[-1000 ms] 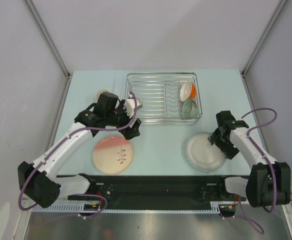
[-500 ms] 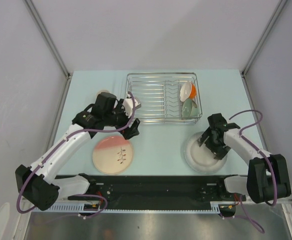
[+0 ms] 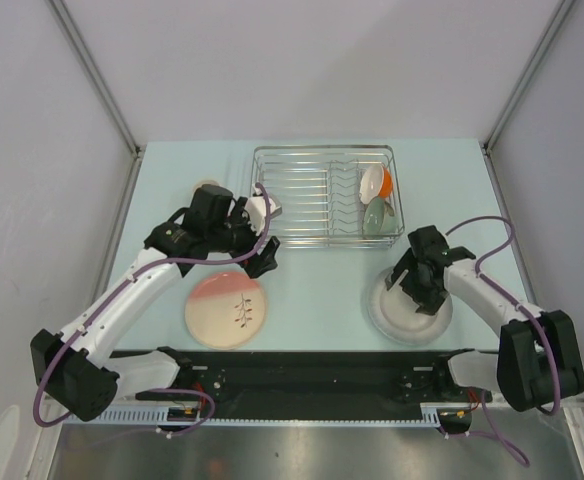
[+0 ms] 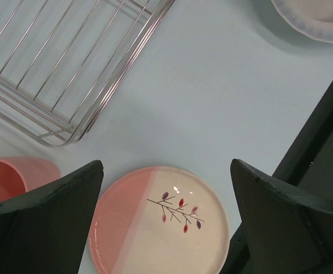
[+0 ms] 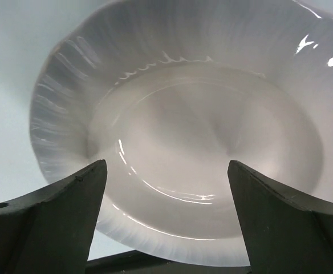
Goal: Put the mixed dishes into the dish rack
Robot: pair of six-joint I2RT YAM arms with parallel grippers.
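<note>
The silver wire dish rack (image 3: 312, 195) stands at the table's back middle. It holds the small white-and-orange bowl (image 3: 376, 181) and the pale green bowl (image 3: 374, 218) at its right end. The cream-and-pink plate (image 3: 225, 308) lies flat at the front left and shows in the left wrist view (image 4: 161, 225). My left gripper (image 3: 257, 240) hovers open and empty above it, by the rack's corner (image 4: 69, 74). One pink cup (image 4: 9, 178) stands beside it; the other is hidden. My right gripper (image 3: 417, 288) hangs open and empty just over the large white plate (image 3: 410, 310), which fills the right wrist view (image 5: 206, 137).
The black base rail (image 3: 302, 365) runs along the near edge just in front of both plates. Grey walls close in the table on three sides. The white plate's rim also shows in the left wrist view (image 4: 315, 20).
My right gripper has swung left from the white plate's right edge to over its middle. The left arm has barely moved.
</note>
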